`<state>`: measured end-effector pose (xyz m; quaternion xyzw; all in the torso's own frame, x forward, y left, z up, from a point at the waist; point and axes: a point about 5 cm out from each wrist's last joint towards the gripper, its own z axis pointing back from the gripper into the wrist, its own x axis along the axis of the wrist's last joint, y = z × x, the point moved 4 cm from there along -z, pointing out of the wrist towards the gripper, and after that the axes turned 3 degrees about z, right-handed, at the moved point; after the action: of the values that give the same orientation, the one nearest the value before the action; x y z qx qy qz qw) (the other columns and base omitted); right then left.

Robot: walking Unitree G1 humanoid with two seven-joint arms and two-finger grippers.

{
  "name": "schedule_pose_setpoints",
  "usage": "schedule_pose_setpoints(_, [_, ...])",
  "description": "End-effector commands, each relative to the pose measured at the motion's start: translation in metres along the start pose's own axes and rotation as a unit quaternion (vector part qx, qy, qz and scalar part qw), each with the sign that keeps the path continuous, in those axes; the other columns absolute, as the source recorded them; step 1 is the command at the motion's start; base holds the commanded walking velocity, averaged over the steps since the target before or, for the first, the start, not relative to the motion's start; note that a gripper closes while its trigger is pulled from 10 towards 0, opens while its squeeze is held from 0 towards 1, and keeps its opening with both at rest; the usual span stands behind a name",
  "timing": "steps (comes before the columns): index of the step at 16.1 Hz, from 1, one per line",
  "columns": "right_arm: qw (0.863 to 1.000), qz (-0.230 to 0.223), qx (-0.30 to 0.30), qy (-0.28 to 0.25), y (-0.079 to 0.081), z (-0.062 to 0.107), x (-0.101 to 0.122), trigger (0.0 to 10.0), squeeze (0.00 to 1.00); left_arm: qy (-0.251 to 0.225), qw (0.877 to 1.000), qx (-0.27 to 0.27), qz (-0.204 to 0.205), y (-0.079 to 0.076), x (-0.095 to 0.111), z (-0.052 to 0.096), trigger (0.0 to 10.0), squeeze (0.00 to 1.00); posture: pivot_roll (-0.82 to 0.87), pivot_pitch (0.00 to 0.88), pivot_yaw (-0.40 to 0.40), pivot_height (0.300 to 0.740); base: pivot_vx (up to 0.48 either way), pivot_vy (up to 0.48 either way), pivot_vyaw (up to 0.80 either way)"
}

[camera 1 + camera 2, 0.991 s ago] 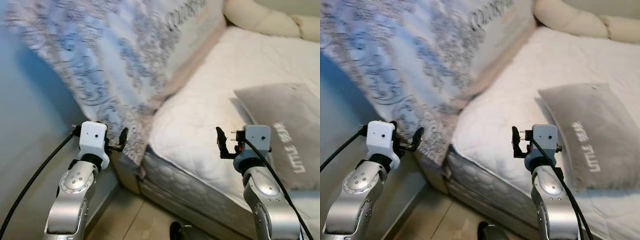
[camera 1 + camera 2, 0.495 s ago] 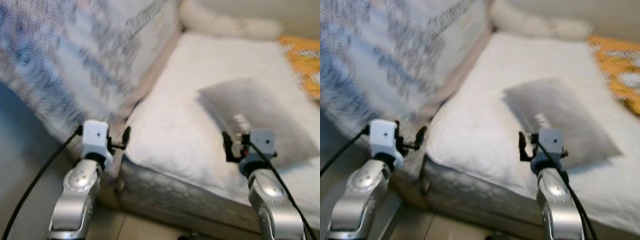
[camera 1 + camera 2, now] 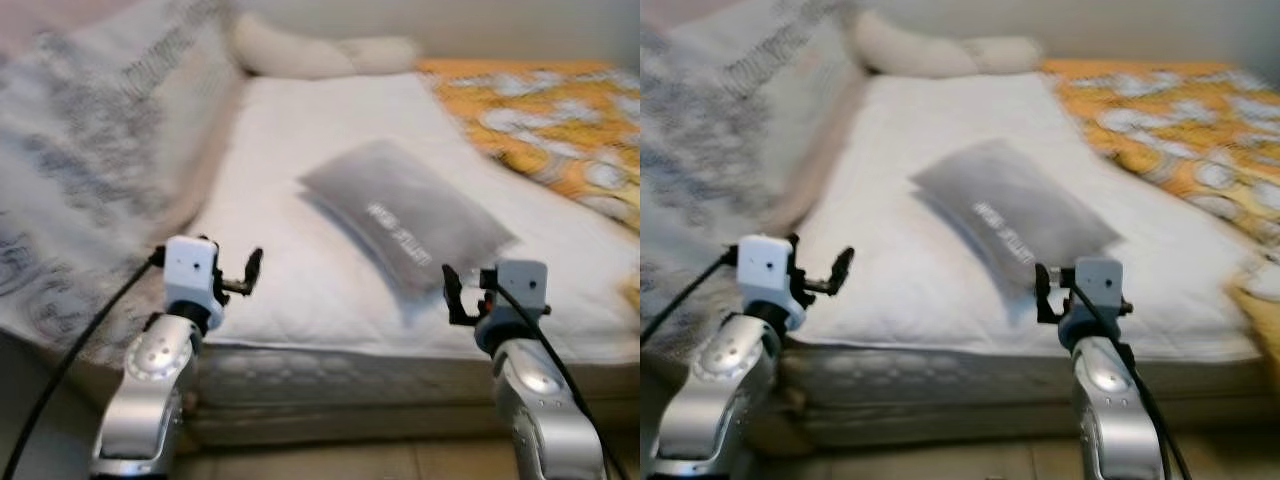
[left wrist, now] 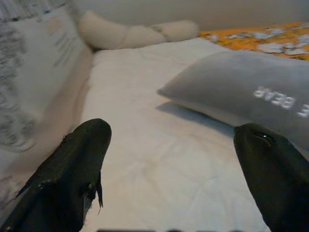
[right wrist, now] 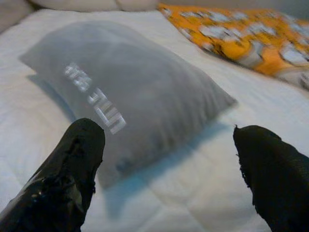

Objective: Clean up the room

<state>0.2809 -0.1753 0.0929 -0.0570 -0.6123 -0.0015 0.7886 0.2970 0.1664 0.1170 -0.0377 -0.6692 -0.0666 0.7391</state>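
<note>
A grey pillow (image 3: 405, 215) with white lettering lies slantwise on the white mattress (image 3: 290, 130). My left gripper (image 3: 250, 272) hovers open near the mattress's front left edge, and its wrist view looks along the sheet toward the pillow (image 4: 251, 94). Held open before the front edge, my right gripper (image 3: 450, 293) sits just short of the pillow's near corner. In the right wrist view its two fingers frame the pillow (image 5: 130, 92). Neither gripper holds anything.
An orange patterned blanket (image 3: 540, 120) covers the bed's right side. A cream bolster (image 3: 320, 55) lies along the head end. A blue-grey patterned cover (image 3: 80, 190) slopes up beside the bed on the left. The mattress side (image 3: 340, 385) stands close ahead.
The camera has swung right, so the whole bed and the orange blanket have come into view. Both arms stay raised in front with the grippers open.
</note>
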Motion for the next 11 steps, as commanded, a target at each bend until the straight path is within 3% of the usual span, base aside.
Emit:
schedule_pose_setpoints(1, [1.0,0.001,-0.003,-0.007,-0.002,0.0004,0.0027,10.0,0.0,-0.012,1.0,-0.007,-0.003,-0.0034,0.0065,-0.0024,10.0,0.0,0.01,0.0,0.011,0.74,0.416,0.0,-0.48])
schedule_pose_setpoints(11, [1.0,0.02,-0.007,-0.014,-0.0018,-0.0026,0.0021,10.0,0.0,-0.013,1.0,-0.004,-0.007,-0.0024,0.0072,-0.0055,10.0,0.0,0.02,0.0,0.012,0.74,0.417,0.0,0.0])
